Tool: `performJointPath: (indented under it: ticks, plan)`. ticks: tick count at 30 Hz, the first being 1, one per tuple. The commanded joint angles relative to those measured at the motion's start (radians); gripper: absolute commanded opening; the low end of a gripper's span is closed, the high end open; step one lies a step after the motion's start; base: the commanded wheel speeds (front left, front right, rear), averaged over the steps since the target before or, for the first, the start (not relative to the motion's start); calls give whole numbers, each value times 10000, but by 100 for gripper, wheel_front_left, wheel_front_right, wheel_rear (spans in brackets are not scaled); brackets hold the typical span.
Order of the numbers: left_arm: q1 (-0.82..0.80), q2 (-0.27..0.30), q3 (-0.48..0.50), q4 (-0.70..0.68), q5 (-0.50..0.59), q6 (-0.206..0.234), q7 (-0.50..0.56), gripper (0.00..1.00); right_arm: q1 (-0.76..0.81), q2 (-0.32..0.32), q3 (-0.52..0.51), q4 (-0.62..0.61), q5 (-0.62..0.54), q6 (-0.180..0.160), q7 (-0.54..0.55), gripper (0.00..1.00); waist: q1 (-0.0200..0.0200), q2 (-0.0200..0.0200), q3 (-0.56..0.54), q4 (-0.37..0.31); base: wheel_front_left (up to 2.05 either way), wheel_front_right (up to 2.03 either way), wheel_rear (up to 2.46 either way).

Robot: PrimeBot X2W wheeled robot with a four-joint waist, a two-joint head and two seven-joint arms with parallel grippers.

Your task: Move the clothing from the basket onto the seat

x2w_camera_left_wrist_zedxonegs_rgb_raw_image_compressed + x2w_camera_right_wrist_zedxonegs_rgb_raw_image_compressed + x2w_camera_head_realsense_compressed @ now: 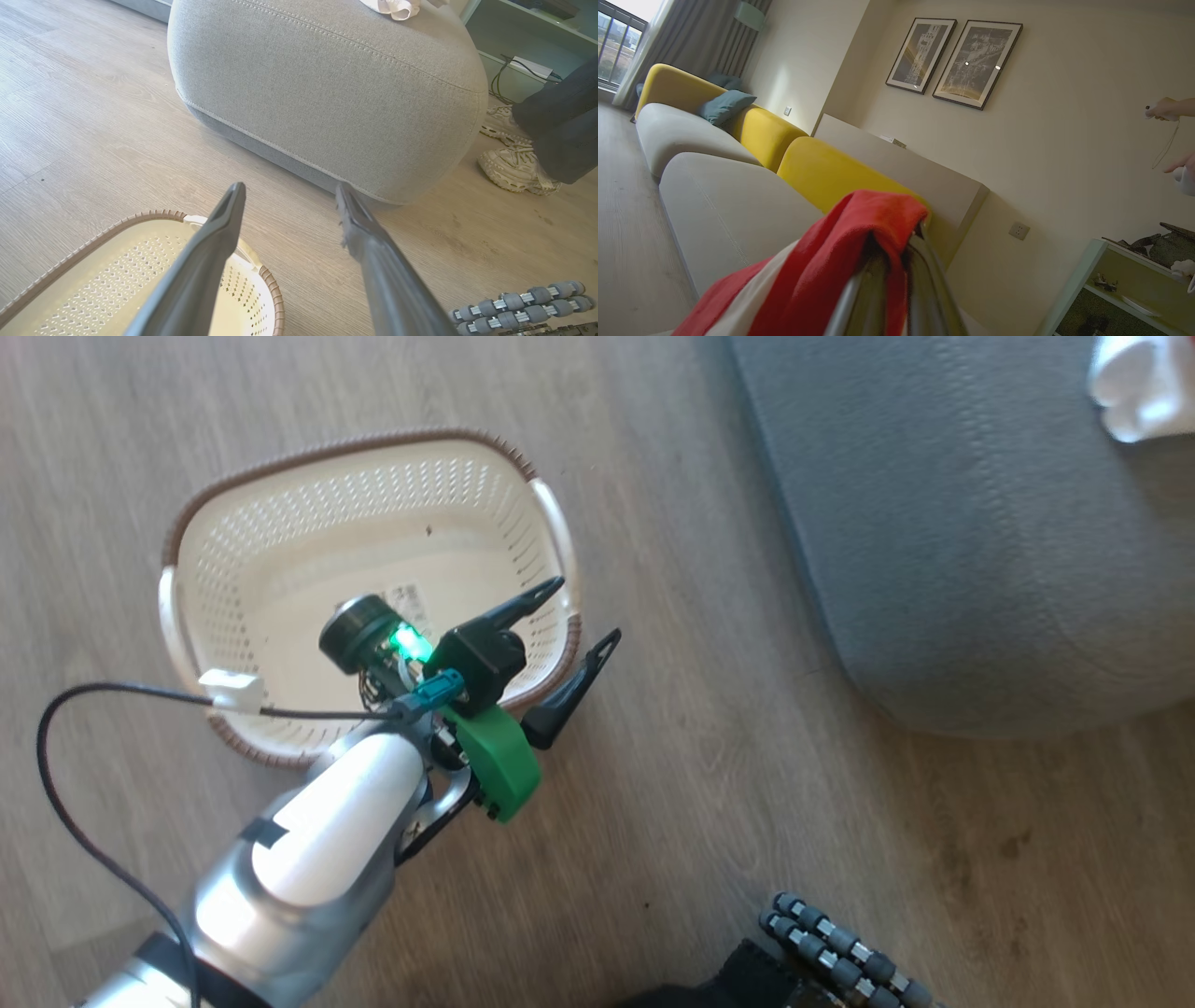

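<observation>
The cream basket (373,495) stands on the wood floor, its inside bare but for a label sticker. My left gripper (588,609) hangs open over its right rim with nothing between the fingers. In the left wrist view the gripper (289,186) points at the grey seat (327,93), with the basket (93,280) below it. The seat (980,541) lies to the basket's right, a white piece of cloth (1134,387) on it. My right gripper (899,242) is shut on red clothing (840,261) with a white stripe, held up in the air.
A person's legs and pale shoes (514,168) stand beside the seat, and hands (1164,109) show in the right wrist view. Grey rollers (840,952) lie on the floor near me. A yellow and grey sofa (761,135) runs along the wall.
</observation>
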Motion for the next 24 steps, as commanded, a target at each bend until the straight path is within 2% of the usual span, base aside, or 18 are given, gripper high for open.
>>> performJointPath:
  ticks: [1, 3, 6, 11, 15, 21, 23, 24]
  plan:
    - [-358, 195, 163, -504, 98, -12, -80, 100, -129, -81, -640, -284, -427, -4, 242, 0, -2, 0, 481, 454, 0, 0, 0]
    - [-467, 259, 110, -715, 105, -12, -87, 100, 57, 298, -1261, -188, -807, -4, 417, 0, -2, 0, 687, 613, 0, 0, 0]
    - [-603, 394, 94, -1049, 102, -13, -99, 100, 339, 945, -1642, 225, -961, -4, 402, 0, -2, 0, 1002, 770, 0, 0, 0]
    - [-700, 646, 12, -1522, 153, -13, -59, 100, 488, 1692, -1471, 1336, -746, -4, -158, 0, -2, 0, 1335, 908, 0, 0, 0]
    - [-715, 741, -8, -1713, 144, -5, -1, 100, 530, 1792, -1070, 2157, -467, -4, -651, 0, -2, 0, 1397, 922, 0, 0, 0]
    - [-696, 736, -84, -1841, 98, 29, 53, 100, 499, 1499, -133, 3881, 233, -4, -1688, 0, -2, 0, 1248, 855, 0, 0, 0]
    - [-699, 685, -121, -1835, 87, 29, 28, 100, 503, 1370, 267, 4398, 494, -4, -2006, 48, -2, 0, 1087, 819, 0, 0, 0]
    - [-701, 647, -139, -1828, 80, 29, 11, 100, 560, 1280, 565, 4644, 557, -4, -2117, 97, -2, 0, 980, 795, 0, 0, 0]
